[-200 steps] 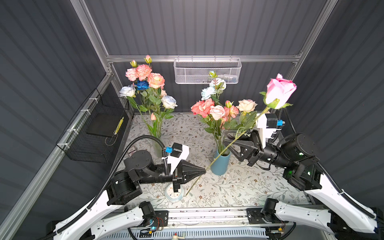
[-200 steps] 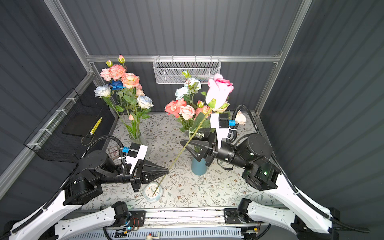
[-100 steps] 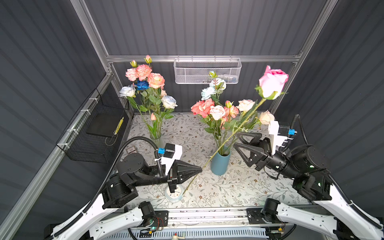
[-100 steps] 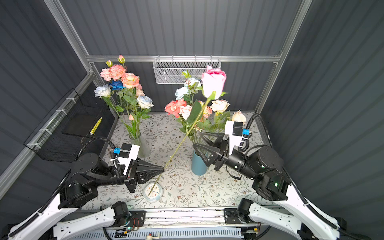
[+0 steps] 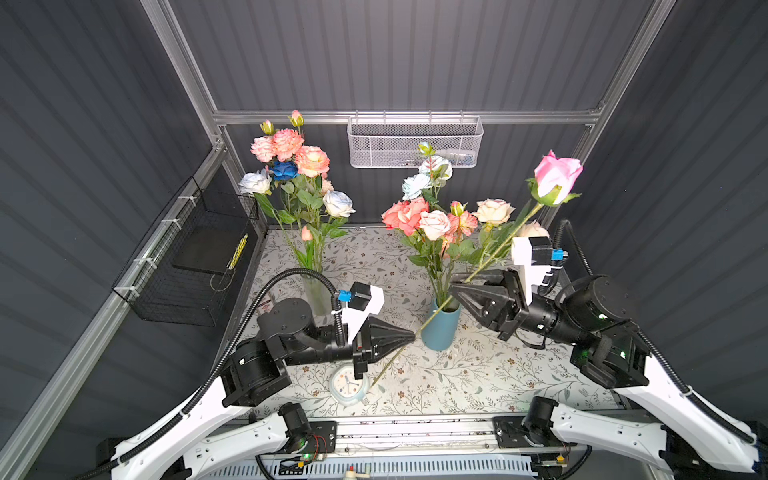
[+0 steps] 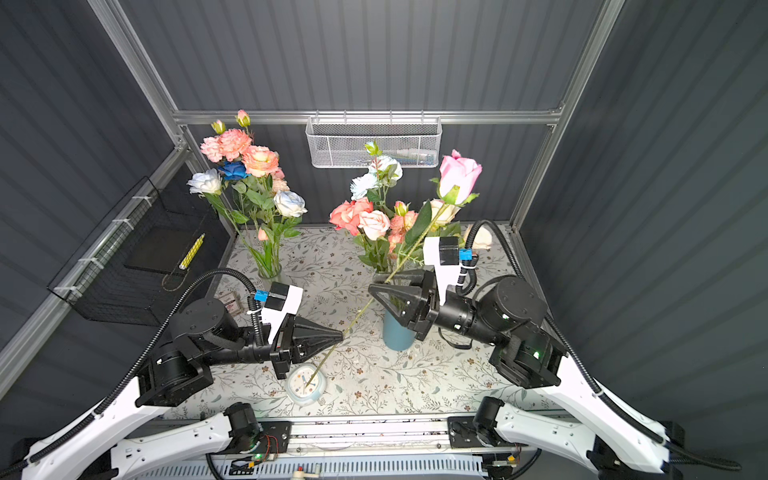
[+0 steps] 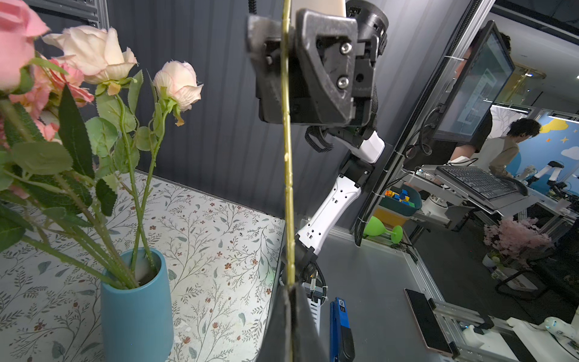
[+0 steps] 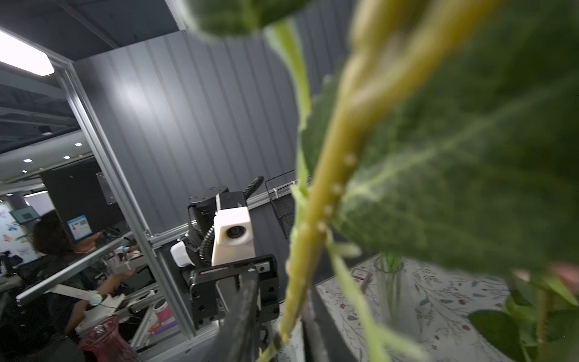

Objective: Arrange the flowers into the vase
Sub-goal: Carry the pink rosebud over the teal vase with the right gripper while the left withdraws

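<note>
The pink rose point(image 5: 557, 176) stood higher than anything else in the booth. Its long stem point(image 7: 287, 175) slanted down from the bloom at the back right towards the front middle, all of it in the air. The right claw point(image 5: 455, 287) had drawn in on the stem partway down, level with the mouth of the teal vase point(image 5: 440, 330). From the left wrist camera its fingers point(image 7: 326, 62) sat on either side of the stem with hardly a gap. Lower down, the left claw point(image 5: 411, 336) was pinched fully together on the same stem, just beside the vase. The bare end of the stem hung past it, near a small clock point(image 5: 348, 384) lying on the table point(image 5: 519, 374). The rose was not in the vase, since its stem crossed in front of the rim. The vase itself carried coral, pink, cream and pale-blue flowers point(image 5: 434, 224). A second bunch point(image 5: 311, 160), with one deep blue bloom, stood well apart in a glass vase point(image 5: 316, 293) at the back left
</note>
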You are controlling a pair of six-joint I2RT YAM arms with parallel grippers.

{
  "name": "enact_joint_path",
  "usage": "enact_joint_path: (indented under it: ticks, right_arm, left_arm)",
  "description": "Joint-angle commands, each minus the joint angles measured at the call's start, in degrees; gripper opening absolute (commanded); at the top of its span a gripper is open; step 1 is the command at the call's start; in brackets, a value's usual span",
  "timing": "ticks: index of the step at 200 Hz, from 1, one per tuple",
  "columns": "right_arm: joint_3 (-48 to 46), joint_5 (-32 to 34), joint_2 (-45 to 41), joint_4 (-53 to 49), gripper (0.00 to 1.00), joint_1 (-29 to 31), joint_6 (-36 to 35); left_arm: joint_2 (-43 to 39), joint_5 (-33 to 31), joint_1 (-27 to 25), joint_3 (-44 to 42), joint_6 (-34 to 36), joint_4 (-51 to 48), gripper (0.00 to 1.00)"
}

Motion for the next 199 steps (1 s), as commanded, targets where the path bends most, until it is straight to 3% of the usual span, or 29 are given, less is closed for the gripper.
enact_joint_path:
  ticks: [1,11,24,32,43,69,99,157,199]
  right_arm:
    - [1.1,0.2,-1.4,1.1,0.06,0.2,-0.3]
    - [0.6,2.1,-2.1,0.2,0.01,0.2,-0.6]
    - [-0.3,4.8,-3.2,-1.6,0.00,0.2,-1.2]
    - [-0.7,6.7,-4.0,-3.1,0.00,0.2,-1.6]
    - [-1.0,9.5,-5.0,-6.0,0.00,0.2,-2.2]
    - [-0.5,16.8,-7.2,-14.4,0.00,0.3,-4.6]
    - [2.2,26.0,-8.5,-22.1,0.00,0.2,-9.0]
    - [10.4,40.6,-4.4,-29.3,0.00,0.2,-19.1]
    - [17.2,42.3,0.0,-32.2,0.00,0.1,-21.8]
  left_arm:
    - [-0.7,-2.6,-0.2,1.0,0.0,-2.0,0.00]
    - [-0.9,-4.5,-0.2,0.5,-0.6,-2.5,0.03]
    - [-1.2,-7.8,-0.2,-0.3,-1.7,-2.7,0.59]
    - [-1.4,-9.5,-0.2,-0.9,-2.3,-2.9,0.81]
    - [-1.9,-12.9,-0.2,-1.7,-3.3,-3.2,0.99]
    - [-5.4,-23.7,-0.2,-5.2,-5.2,-3.3,1.00]
    - [-10.5,-31.4,-0.2,-10.9,-7.6,-2.6,1.00]
    - [-13.2,-37.6,-0.2,-17.6,-12.5,-6.7,1.00]
    - [-15.1,-38.2,-0.2,-19.7,-13.5,-7.0,1.00]
